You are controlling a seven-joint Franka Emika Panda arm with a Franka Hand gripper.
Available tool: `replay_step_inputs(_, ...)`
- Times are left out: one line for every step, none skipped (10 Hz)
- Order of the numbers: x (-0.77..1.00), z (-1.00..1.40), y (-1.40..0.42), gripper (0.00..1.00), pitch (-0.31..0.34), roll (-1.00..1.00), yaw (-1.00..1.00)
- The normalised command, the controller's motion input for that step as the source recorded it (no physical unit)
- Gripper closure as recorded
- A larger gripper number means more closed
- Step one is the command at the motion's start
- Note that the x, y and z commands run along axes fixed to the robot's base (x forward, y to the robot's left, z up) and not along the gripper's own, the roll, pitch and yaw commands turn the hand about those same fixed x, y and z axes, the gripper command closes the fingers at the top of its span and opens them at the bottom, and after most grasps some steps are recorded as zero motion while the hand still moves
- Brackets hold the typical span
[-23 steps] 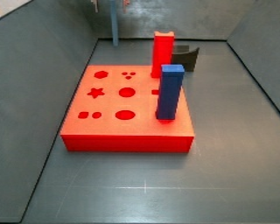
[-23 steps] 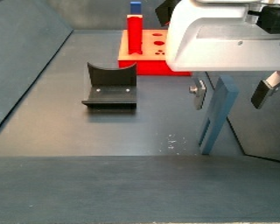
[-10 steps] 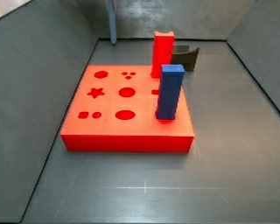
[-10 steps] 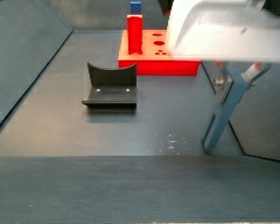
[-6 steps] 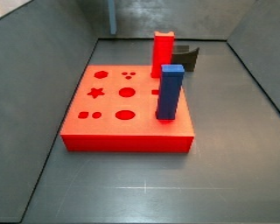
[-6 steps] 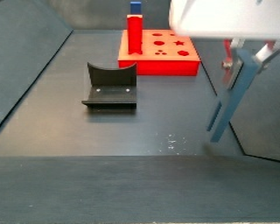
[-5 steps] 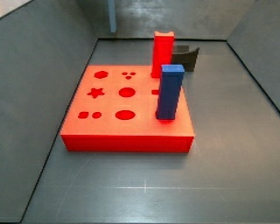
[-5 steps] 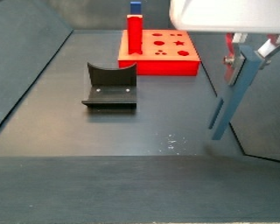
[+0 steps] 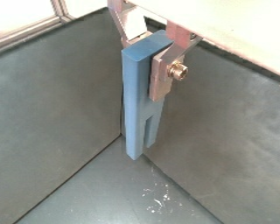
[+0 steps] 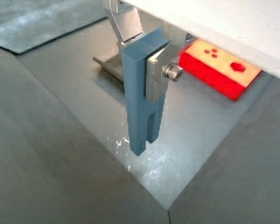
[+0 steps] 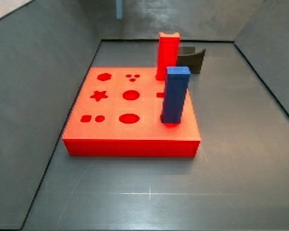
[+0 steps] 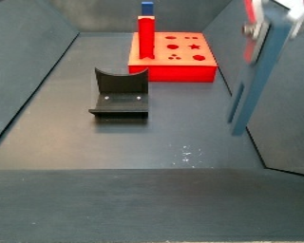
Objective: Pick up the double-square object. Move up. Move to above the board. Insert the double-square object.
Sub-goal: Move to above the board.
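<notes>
My gripper is shut on the double-square object, a long blue bar with a slot in its lower end. The bar hangs upright, clear of the grey floor, as both wrist views show. In a side view the gripper is blurred at the top right, with the bar below it. The bar's lower tip shows at the top edge of a side view. The board is a red slab with star, round and paired holes. It lies apart from the gripper and also shows in a wrist view.
A red upright block and a blue upright block stand on the board's right side. The dark fixture stands on the floor near the board and behind the bar. Grey walls enclose the floor.
My gripper has risen with the blue bar in it. The bar's lower end has left the floor and almost left one side view's top. The board and blocks have not moved.
</notes>
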Motion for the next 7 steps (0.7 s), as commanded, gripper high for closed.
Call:
replay_step_inputs(0.07,0.84,0.02,1.00,0.071,-0.03,0.01)
replay_step_inputs(0.05,0.74,0.01,1.00,0.076,-0.01,0.01)
replay_step_inputs(0.03,0.53,0.00,1.00,0.086,0.01,0.01)
replay_step_inputs(0.01,0.39,0.00,1.00,0.087,0.03,0.01)
replay_step_inputs(0.00,0.19,-0.01,1.00,0.087,0.05,0.01)
replay_step_inputs(0.16,0.13,-1.00,1.00,0.125,0.19,-0.13)
replay_step_inputs(0.16,0.12,-1.00,1.00,0.108,0.19,-0.12)
